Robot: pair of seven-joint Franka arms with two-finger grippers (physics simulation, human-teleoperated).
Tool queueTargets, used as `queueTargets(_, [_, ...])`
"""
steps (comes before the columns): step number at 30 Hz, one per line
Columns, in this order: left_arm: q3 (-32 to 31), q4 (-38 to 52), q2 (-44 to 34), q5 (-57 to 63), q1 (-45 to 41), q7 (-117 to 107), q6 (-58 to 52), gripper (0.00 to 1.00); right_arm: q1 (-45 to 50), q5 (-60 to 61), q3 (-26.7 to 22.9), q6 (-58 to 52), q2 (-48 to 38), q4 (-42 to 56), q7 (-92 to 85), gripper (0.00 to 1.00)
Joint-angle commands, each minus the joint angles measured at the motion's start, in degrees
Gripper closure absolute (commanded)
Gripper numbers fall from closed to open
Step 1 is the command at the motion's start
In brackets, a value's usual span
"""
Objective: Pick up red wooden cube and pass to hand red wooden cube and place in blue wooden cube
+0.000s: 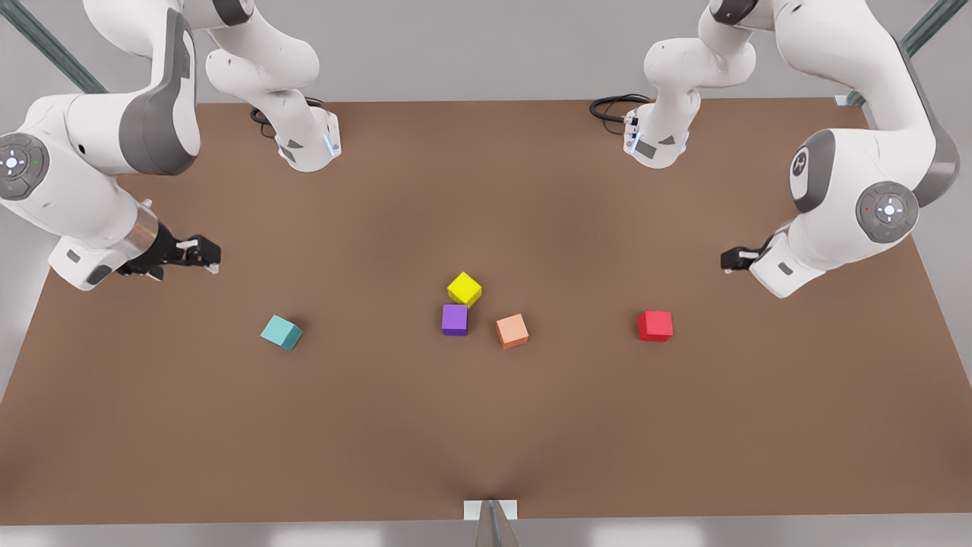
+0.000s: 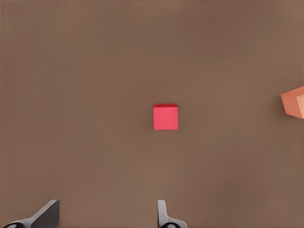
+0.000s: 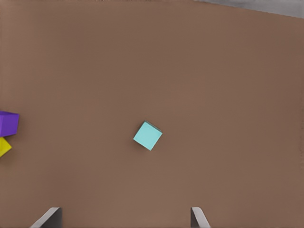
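The red wooden cube (image 1: 654, 325) (image 2: 166, 117) lies flat on the brown table toward the front view's right. My left gripper (image 1: 730, 260) (image 2: 108, 204) hovers above and behind it, open, holding nothing. The blue wooden cube (image 1: 282, 332) (image 3: 147, 136), teal in colour, rests on the table toward the front view's left. My right gripper (image 1: 208, 255) (image 3: 124, 210) hangs above and behind that cube, open and empty as well.
A yellow cube (image 1: 464, 289), a purple cube (image 1: 455, 319) and a salmon-orange cube (image 1: 512, 330) cluster at the table's middle, between the red and teal cubes. Both arm bases (image 1: 307, 144) (image 1: 657, 140) stand at the table's far edge.
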Motion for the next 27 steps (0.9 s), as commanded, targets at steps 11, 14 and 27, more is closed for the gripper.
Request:
queueTargets(11, [0.02, -15.62, 18.07, -0.18, -3.06, -0.84, 44.16, 0.0, -0.07, 0.45, -0.02, 2.96, 0.21, -0.51, -4.01, 0.0])
queueTargets(14, [0.02, -19.5, 17.37, -0.26, -3.06, -1.11, 45.41, 0.0, -0.16, 0.45, -0.02, 2.96, 0.3, -0.6, -4.01, 0.0])
queueTargets(27, [0.02, -25.12, 18.24, -0.18, -3.77, -9.2, 45.93, 0.0, -0.16, 0.54, -0.02, 2.7, 0.39, -0.77, -4.1, 0.0])
